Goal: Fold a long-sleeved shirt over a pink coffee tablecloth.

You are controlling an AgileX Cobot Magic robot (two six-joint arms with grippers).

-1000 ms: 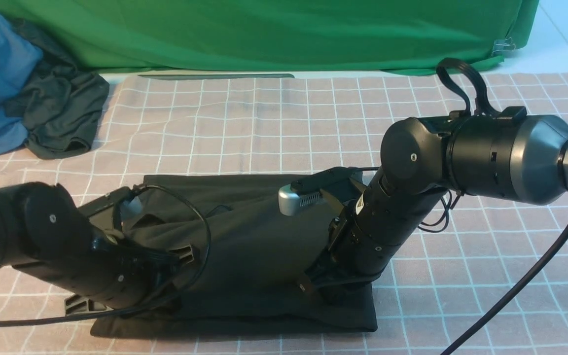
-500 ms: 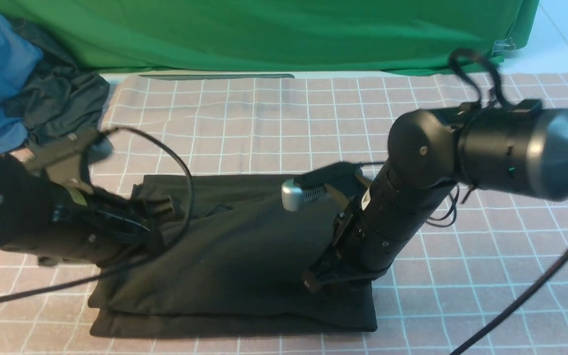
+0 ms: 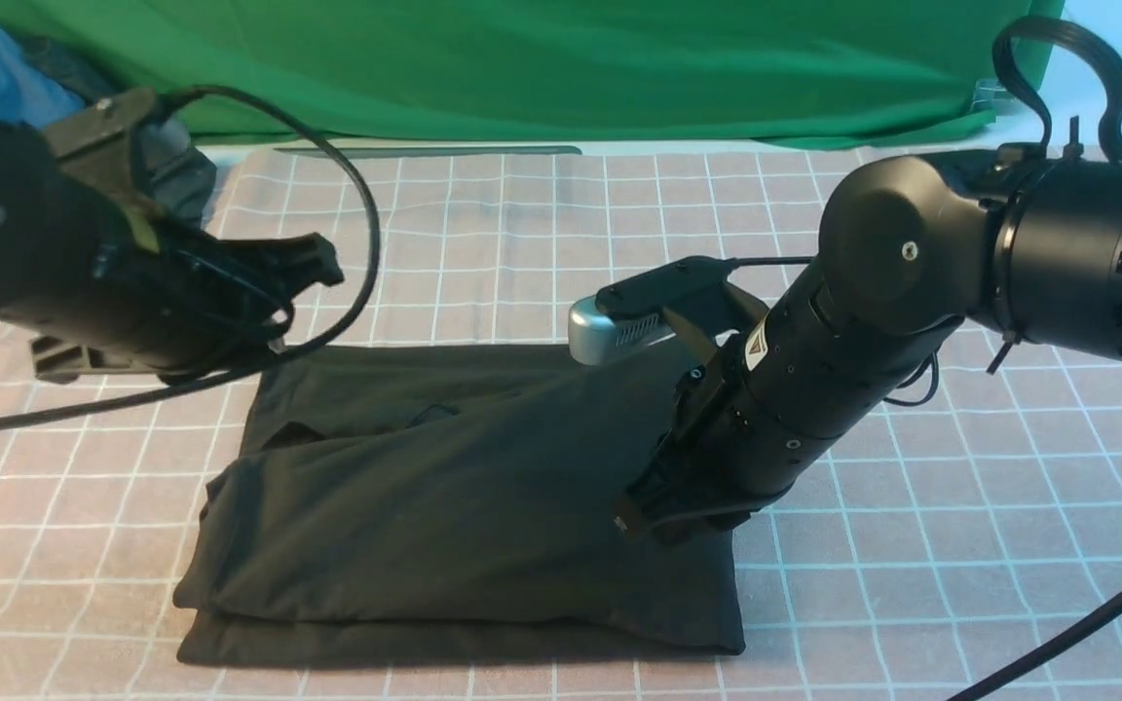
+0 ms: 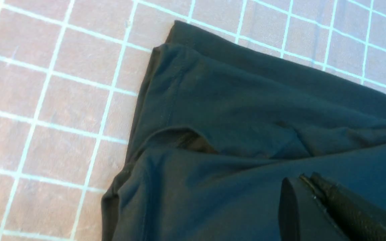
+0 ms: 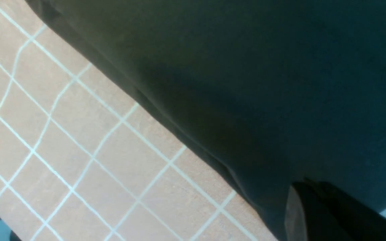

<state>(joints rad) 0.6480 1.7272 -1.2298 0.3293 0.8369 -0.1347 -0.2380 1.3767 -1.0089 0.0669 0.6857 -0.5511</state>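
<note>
The left tool [image 3: 313, 261] has risen off the black cotton long-sleeved shirt [image 3: 464, 506]. A second ago it lay low over the shirt's left edge; now it hangs above and behind that edge, well clear of the fabric, with its jaws pressed together and nothing between them. The right tool [image 3: 663, 521] has also lifted a little, though its tip is still just over the cloth near the shirt's right end. Its jaws are pressed together too; whether they pinch any fabric cannot be told, since the tip is dark against dark cloth.

With both arms pulling away, the last fold looks laid and the task reads as close to done, pending perhaps a final smoothing.

The shirt lies as a compact folded rectangle on the pinkish-beige tablecloth with its thin white grid [image 3: 912, 545], spread over the bench, below and between the two tools. Its long axis runs from beneath the left tool toward the right tool. The folded layers overlap unevenly beneath the left tool, with a loose flap showing in the left wrist view.
</note>
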